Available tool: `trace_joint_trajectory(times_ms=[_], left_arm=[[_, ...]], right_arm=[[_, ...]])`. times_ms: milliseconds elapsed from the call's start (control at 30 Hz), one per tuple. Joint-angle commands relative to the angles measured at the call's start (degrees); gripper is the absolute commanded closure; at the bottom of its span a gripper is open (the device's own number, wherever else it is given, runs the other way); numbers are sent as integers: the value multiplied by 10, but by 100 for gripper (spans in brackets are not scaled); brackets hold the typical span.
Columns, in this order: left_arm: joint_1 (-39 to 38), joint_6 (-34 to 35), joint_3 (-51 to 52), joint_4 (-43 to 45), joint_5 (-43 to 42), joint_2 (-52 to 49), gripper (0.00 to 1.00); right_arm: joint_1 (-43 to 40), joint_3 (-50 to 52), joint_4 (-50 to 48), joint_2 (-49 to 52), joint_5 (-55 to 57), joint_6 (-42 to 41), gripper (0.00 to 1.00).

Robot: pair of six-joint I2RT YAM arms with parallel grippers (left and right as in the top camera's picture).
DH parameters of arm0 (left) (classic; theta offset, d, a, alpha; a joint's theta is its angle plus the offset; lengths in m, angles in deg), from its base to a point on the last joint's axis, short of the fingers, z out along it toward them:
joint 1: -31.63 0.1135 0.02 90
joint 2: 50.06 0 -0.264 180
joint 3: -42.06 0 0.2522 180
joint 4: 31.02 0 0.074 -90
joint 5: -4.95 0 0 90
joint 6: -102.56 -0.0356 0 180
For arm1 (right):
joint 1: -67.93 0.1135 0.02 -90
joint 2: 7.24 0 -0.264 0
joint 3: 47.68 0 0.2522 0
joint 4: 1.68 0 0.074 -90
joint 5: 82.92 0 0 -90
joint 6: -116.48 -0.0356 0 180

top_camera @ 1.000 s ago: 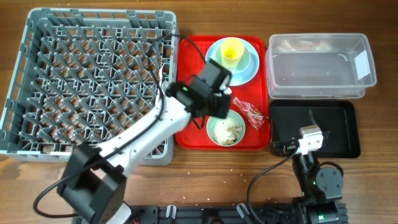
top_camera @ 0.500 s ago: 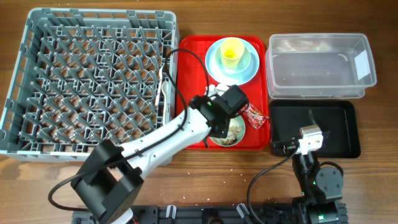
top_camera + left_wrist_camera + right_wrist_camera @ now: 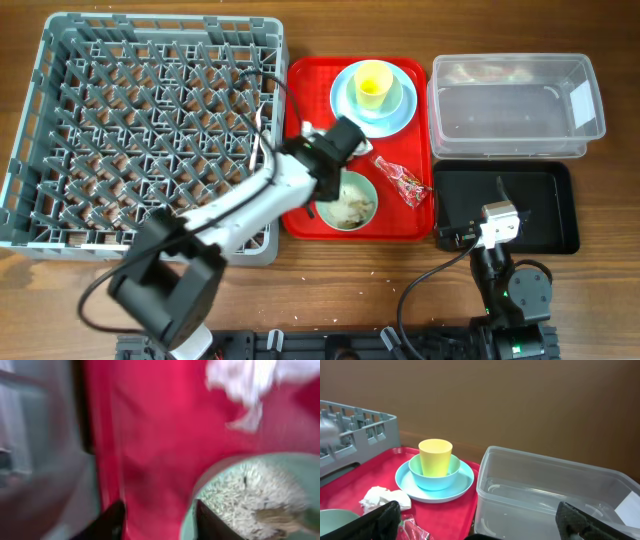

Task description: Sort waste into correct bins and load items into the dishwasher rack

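Note:
My left gripper (image 3: 328, 170) is open low over the red serving tray (image 3: 310, 80), at the left rim of the pale green bowl (image 3: 350, 205). The left wrist view is blurred: the fingers (image 3: 161, 522) straddle bare tray, the right one against the rim of the bowl (image 3: 300, 460), which holds rice-like crumbs (image 3: 250, 495). The white napkin (image 3: 250, 380) lies beyond. The red wrapper (image 3: 398, 182) lies right of the bowl. The yellow cup (image 3: 372, 85) stands in a blue dish on the blue plate (image 3: 400, 118). My right gripper (image 3: 497, 222) is open over the black tray (image 3: 545, 200).
The grey dishwasher rack (image 3: 60, 30) fills the left side, with a white utensil at its right wall (image 3: 263, 125). The clear tub (image 3: 590, 130) stands behind the black tray. The right wrist view shows its open fingers (image 3: 480, 525), the cup (image 3: 435, 455), napkin (image 3: 382, 497) and tub (image 3: 555, 495).
My left gripper moved right over the bowl, then came back left to the bowl's left rim. The bowl has shifted a little to the left. The right arm has not moved.

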State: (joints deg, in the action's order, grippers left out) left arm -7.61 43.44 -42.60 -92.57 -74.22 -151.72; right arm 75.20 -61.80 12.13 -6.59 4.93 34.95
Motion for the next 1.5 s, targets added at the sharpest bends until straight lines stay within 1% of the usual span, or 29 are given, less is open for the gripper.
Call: trace_joint_trajectory(times_ms=[0,67,100,133,200,267,567,633,767,833,867,900,933,967,1033,1067,1133,1167,1200,1233,1267,1300,1333,1367,1400,1467], left_arm=[[63,-2,-31,1,-9,115,26],[105,-2,-31,4,-53,193,18],[119,-2,-31,4,-53,227,5],[127,-2,-31,4,-53,257,0],[133,-2,-31,4,-52,306,0],[133,-2,-31,4,-52,323,0],[133,-2,-31,4,-52,322,0],[133,-2,-31,4,-52,322,0],[133,-2,-31,4,-52,322,0],[133,-2,-31,4,-52,322,0],[133,-2,-30,4,-52,322,0],[133,-2,-31,4,-52,322,0],[133,-2,-30,4,-52,322,0],[133,-2,-31,4,-52,322,0],[133,-2,-30,4,-52,322,0],[133,-2,-30,4,-52,322,0],[133,-2,-30,4,-52,322,0],[133,-2,-31,4,-52,322,0],[133,-2,-30,4,-52,322,0],[133,-2,-31,4,-52,322,0],[133,-2,-30,4,-52,322,0],[133,-2,-30,4,-52,322,0],[133,-2,-31,4,-52,322,0],[133,-2,-30,4,-52,322,0],[133,-2,-30,4,-52,322,0],[133,-2,-31,4,-52,322,0]], right_arm=[[-2,1,-2,-4,-7,6,0],[-2,1,-2,-4,-7,6,0],[-2,1,-2,-4,-7,5,0],[-2,1,-2,-4,-7,5,0],[-2,1,-2,-4,-7,6,0],[-2,1,-2,-4,-7,6,0],[-2,1,-2,-4,-5,8,0],[-2,1,-2,-4,6,45,0],[-2,1,-2,-4,6,49,0],[-2,1,-38,-4,4,73,0],[-2,0,-77,-4,-48,73,0],[-2,-9,-112,-4,-138,90,0],[-2,-50,-96,-3,-142,59,0],[-2,-99,-48,2,-115,30,0],[-2,-205,52,33,-97,39,0],[-2,-296,121,82,-97,62,0],[-2,-460,249,198,-100,68,0],[-2,-558,342,276,-123,84,0],[-2,-633,413,342,-152,110,0],[-2,-709,477,412,-179,117,0],[-2,-742,495,449,-178,114,0],[-2,-764,496,484,-205,72,0],[-2,-767,497,510,-242,11,0],[-2,-766,497,530,-258,-28,0],[-2,-749,512,589,-259,-123,0],[2,-709,510,650,-241,-114,0]])
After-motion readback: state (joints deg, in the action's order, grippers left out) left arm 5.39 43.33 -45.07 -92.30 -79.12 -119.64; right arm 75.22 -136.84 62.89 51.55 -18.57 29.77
